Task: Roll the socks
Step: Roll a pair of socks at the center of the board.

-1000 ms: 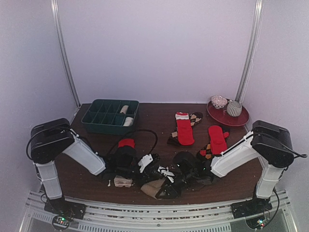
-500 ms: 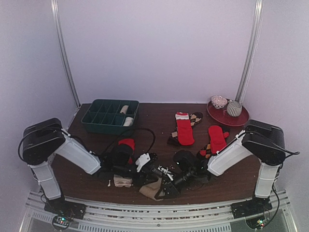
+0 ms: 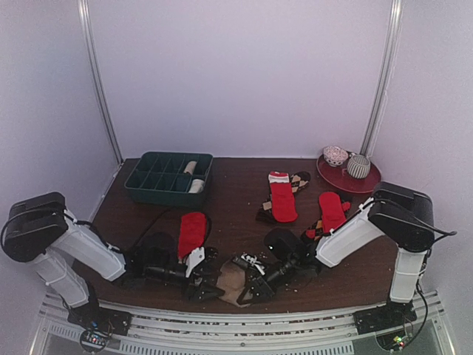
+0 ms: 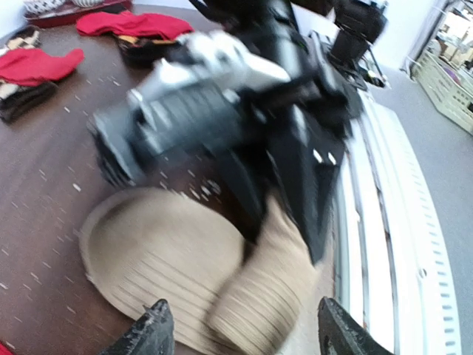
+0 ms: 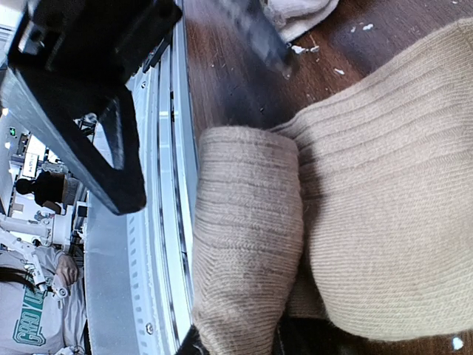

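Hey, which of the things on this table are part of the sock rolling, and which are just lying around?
Part of the job:
tan sock
red sock by the left arm
centre red sock
right red sock
diamond-patterned socks

Lying about:
green tray
red plate with two round patterned things

A ribbed tan fabric sock (image 3: 231,285) (image 4: 159,248) (image 5: 369,214) lies at the worktop's (image 3: 236,177) near edge, one end folded over into a thick roll. Farther back, two red fabric socks, one with a cream end (image 3: 282,198), lie flat on brown diamond-patterned socks (image 3: 300,180). A third red sock (image 3: 191,231) lies left of centre.
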### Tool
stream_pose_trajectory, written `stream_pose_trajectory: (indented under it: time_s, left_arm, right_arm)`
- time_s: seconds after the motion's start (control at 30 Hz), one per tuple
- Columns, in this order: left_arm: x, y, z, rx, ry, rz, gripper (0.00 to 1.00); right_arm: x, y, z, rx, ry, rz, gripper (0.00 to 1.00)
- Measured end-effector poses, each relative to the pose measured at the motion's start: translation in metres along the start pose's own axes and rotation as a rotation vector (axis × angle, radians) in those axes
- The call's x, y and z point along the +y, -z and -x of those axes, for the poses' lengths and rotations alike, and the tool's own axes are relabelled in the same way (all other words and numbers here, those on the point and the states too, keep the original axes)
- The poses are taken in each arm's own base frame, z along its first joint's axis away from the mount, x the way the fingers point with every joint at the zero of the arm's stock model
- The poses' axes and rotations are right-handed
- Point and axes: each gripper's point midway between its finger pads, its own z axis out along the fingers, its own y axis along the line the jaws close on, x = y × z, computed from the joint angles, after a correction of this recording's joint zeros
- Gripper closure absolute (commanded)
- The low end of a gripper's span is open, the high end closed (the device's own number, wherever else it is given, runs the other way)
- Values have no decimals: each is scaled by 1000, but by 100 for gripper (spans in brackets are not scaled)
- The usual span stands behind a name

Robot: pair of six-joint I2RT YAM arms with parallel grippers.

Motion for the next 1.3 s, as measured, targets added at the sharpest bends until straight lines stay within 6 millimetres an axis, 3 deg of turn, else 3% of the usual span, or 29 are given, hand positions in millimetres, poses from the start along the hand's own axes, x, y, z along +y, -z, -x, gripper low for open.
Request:
stream_pose_trajectory:
  time_s: [0.13, 0.47, 0.6, 0.67, 0.87, 0.97, 1.17, 1.3]
  left_arm:
    - [-12, 2, -16, 9, 13, -36, 33]
    - [-13, -8, -21, -20, 4, -66, 29]
    - [-10, -16, -21, -13, 6, -66, 32]
    - [-8, -20, -21, -15, 6, -68, 39]
    - [-10, -25, -29, -4, 31, -89, 70]
    - [-13, -25, -30, -9, 50, -102, 100]
    - [-14, -25, -29, -19, 78, -103, 100]
    - [-12, -26, -29, -16, 131, -85, 100]
  right_arm:
    - [0, 0, 0, 8, -4, -2, 89]
    - [0, 0, 1, 26, -5, -4, 89]
    - [0, 0, 1, 26, -1, -4, 89]
    - [0, 0, 1, 26, 0, -4, 89]
    - [0, 1, 1, 26, 0, -4, 89]
    - [0, 1, 1, 25, 0, -4, 89]
    - [0, 3, 1, 30, -9, -17, 88]
    - [-2, 8, 8, 19, 2, -72, 70]
